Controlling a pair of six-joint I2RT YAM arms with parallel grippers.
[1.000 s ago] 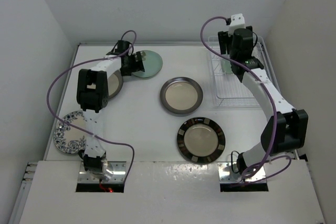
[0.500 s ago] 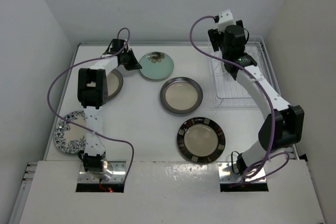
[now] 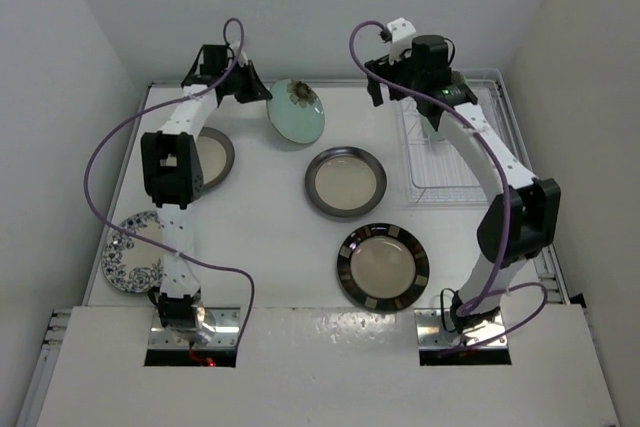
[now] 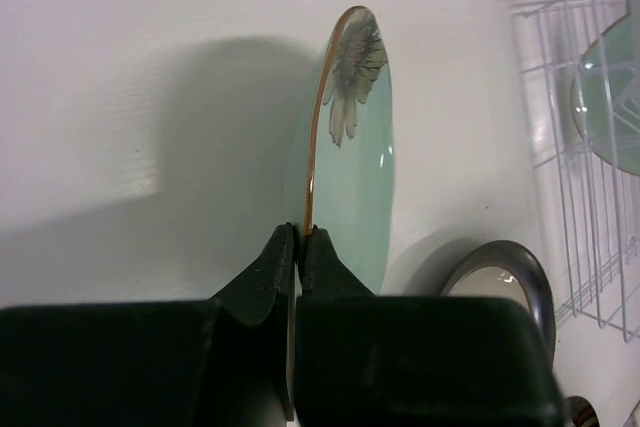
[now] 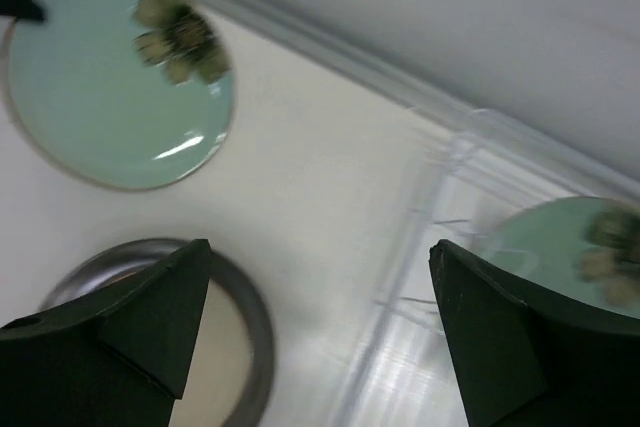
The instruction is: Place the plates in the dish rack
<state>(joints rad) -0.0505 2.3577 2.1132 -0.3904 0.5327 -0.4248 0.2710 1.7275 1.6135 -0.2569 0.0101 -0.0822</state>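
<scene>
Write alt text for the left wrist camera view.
The left pincer grips the rim of a mint-green plate with a flower mark, held edge-on over the white table. At right, the wire dish rack holds a second mint-green plate; a grey-rimmed plate lies at lower right.

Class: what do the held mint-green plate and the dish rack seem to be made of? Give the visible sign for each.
The held mint-green plate: probably glazed ceramic, possibly glass; glossy surface with bright highlights, a printed flower and a thin brownish rim. The dish rack: thin wire, seemingly metal with a whitish coating; slim pale rods in a grid.
</scene>
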